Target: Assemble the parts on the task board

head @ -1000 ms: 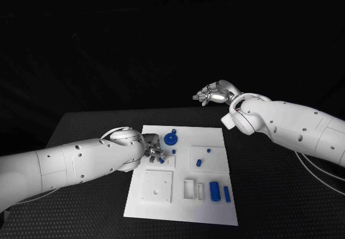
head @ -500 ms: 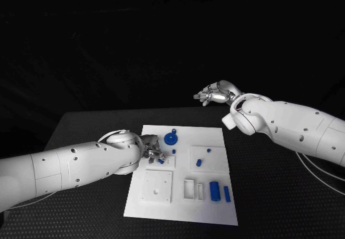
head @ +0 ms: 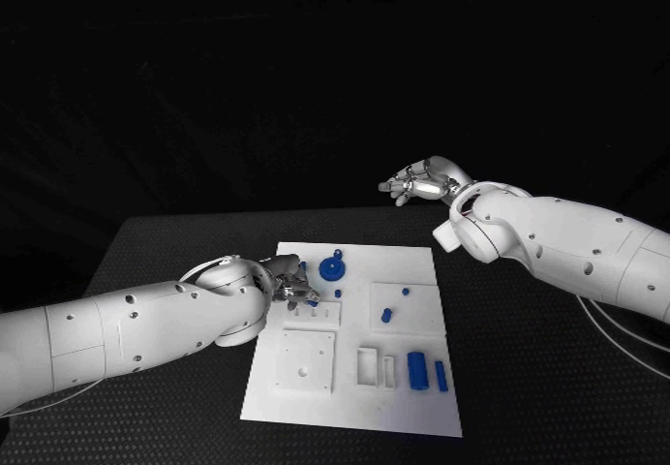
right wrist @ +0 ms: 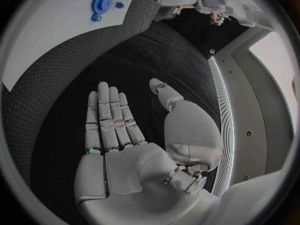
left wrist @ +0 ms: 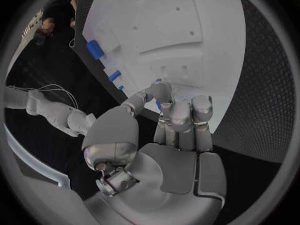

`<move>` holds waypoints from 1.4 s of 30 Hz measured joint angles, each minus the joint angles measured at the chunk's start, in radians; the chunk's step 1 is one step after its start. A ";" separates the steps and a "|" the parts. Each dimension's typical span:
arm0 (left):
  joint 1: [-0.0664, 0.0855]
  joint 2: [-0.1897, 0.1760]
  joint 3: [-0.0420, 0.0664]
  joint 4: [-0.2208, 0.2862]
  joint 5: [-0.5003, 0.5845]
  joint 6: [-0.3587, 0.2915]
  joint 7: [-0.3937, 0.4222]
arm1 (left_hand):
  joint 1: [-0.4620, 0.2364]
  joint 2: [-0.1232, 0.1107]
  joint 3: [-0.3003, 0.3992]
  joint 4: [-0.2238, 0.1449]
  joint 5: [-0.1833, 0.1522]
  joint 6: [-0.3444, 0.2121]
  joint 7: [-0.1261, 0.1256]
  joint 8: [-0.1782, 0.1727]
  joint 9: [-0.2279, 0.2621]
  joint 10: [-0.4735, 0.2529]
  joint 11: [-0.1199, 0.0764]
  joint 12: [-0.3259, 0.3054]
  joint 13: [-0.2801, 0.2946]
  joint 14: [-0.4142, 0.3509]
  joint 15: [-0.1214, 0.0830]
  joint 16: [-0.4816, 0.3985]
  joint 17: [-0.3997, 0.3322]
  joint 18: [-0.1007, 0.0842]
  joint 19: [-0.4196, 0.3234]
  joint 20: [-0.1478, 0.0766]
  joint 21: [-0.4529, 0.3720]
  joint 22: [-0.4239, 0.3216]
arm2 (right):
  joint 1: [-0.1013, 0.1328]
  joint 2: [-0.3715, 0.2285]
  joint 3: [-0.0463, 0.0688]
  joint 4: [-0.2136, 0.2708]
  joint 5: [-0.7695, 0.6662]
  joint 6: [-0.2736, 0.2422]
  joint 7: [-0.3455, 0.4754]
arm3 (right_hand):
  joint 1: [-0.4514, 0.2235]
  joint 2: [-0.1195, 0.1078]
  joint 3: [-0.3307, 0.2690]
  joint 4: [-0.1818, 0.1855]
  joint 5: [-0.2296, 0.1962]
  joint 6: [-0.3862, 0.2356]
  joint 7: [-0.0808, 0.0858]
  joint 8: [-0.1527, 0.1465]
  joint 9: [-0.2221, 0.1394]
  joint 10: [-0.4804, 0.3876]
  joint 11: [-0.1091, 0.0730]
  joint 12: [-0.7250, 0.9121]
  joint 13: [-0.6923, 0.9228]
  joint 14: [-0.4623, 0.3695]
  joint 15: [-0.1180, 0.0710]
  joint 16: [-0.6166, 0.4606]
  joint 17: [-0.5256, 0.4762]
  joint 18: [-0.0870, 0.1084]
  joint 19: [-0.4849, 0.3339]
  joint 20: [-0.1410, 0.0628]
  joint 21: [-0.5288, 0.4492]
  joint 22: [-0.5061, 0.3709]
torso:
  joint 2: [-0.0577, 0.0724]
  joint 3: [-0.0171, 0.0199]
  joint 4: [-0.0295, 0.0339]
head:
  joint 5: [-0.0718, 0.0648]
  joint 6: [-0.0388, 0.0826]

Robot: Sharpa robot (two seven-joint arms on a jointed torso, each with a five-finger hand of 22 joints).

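The white task board (head: 356, 334) lies mid-table. My left hand (head: 292, 290) hovers low over its left side, by a small raised oblong plate. The thumb and fingers (left wrist: 180, 116) are curled together and pinch a small blue peg (left wrist: 159, 104), which also peeks out beside the hand (head: 313, 303). A blue gear (head: 332, 269) stands on the far part of the board, and it appears again in the right wrist view (right wrist: 102, 1). My right hand (head: 420, 182) is raised beyond the table's far edge, holding nothing, with its fingers (right wrist: 111, 120) loosely bent and close together.
Two short blue pegs (head: 405, 290) (head: 385, 315) stand on a square plate on the right of the board. A thick blue cylinder (head: 416, 370) and a thinner one (head: 440, 376) lie near white slotted blocks (head: 369, 367). A larger square plate (head: 305, 361) sits front left.
My left hand has risen slightly with the peg. The right hand has barely drifted.
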 measured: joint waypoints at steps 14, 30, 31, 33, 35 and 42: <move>-0.014 0.001 -0.001 0.002 0.000 -0.052 -0.004 | 0.000 0.000 0.001 0.000 -0.002 0.000 0.000 0.004 0.000 0.001 0.001 0.000 0.000 0.000 0.000 0.004 -0.002 0.000 0.004 -0.004 0.000 0.000 | 0.000 -0.003 0.000 0.000 0.003 0.000 0.000 | -0.004 0.004 -0.003 0.003 0.010 0.000 0.000 0.000 0.000 0.000 0.000 0.000 -0.002 0.000 0.000 0.000 0.001 0.000 0.000 0.000 0.000 0.001 | 0.000 0.0009 -0.0012 | 0.002 -0.006; -0.029 0.014 0.000 -0.008 0.000 -0.056 -0.008 | 0.000 0.000 0.005 0.003 -0.008 0.000 0.000 0.003 0.001 0.001 0.001 0.004 0.000 0.000 0.000 0.008 -0.006 0.000 0.005 -0.002 0.000 0.000 | 0.000 -0.003 0.000 0.001 0.004 0.000 0.000 | -0.004 0.004 -0.003 0.003 0.015 0.000 0.000 0.000 -0.001 0.000 0.000 0.000 -0.004 0.000 0.000 0.000 0.001 0.000 0.000 0.000 -0.004 0.002 | 0.000 0.0006 -0.0022 | 0.004 -0.010; -0.031 0.014 0.000 -0.009 0.000 -0.056 -0.008 | 0.000 0.000 0.005 0.003 -0.008 0.000 0.000 0.003 0.001 0.001 0.001 0.004 0.000 0.000 0.000 0.008 -0.006 0.000 0.005 -0.002 0.000 0.000 | 0.000 -0.003 0.000 0.001 0.004 0.000 -0.001 | -0.004 0.004 -0.003 0.003 0.015 0.000 0.000 0.000 -0.001 0.000 0.000 0.000 -0.004 0.000 0.000 0.000 0.001 0.000 0.000 0.000 -0.004 0.002 | 0.000 0.0004 -0.0023 | 0.004 -0.011; -0.035 0.015 0.000 -0.011 0.000 -0.055 -0.009 | 0.000 0.000 0.005 0.003 -0.005 0.000 0.000 0.003 0.001 0.000 0.000 0.004 0.000 0.000 0.000 0.008 -0.006 0.000 0.005 -0.002 0.000 0.000 | 0.000 -0.003 0.000 0.001 0.004 0.001 -0.001 | -0.004 0.004 -0.003 0.003 0.015 0.000 0.000 0.000 -0.001 0.000 0.000 0.000 -0.005 0.000 0.000 0.000 0.001 0.000 0.000 0.000 -0.004 0.003 | 0.001 0.0002 -0.0023 | 0.005 -0.012; -0.038 0.016 -0.001 -0.013 0.000 -0.055 -0.009 | 0.000 0.000 0.005 0.003 -0.005 0.000 0.000 0.003 0.001 0.000 0.000 0.004 0.000 0.000 0.000 0.008 -0.006 0.000 0.005 -0.002 0.000 0.000 | 0.000 -0.003 0.000 0.001 0.004 0.001 -0.001 | -0.004 0.004 -0.003 0.003 0.015 0.000 0.000 0.000 -0.001 0.000 0.000 0.000 -0.005 0.000 0.000 0.000 0.001 0.000 0.000 0.000 -0.004 0.003 | 0.001 0.0001 -0.0023 | 0.005 -0.013; -0.039 0.016 -0.001 -0.017 -0.003 -0.053 -0.010 | 0.000 0.000 0.005 0.003 -0.005 0.000 0.000 -0.001 0.001 0.000 0.000 0.004 0.000 0.000 0.000 0.008 -0.006 0.000 0.005 -0.002 0.000 0.000 | 0.000 -0.003 0.000 0.001 0.004 0.001 -0.001 | -0.004 0.004 -0.003 0.003 0.015 0.000 0.000 0.000 -0.001 0.000 0.000 0.000 -0.006 0.000 0.000 0.000 0.001 0.000 0.000 0.000 -0.004 0.003 | 0.001 -0.0001 -0.0018 | 0.004 -0.014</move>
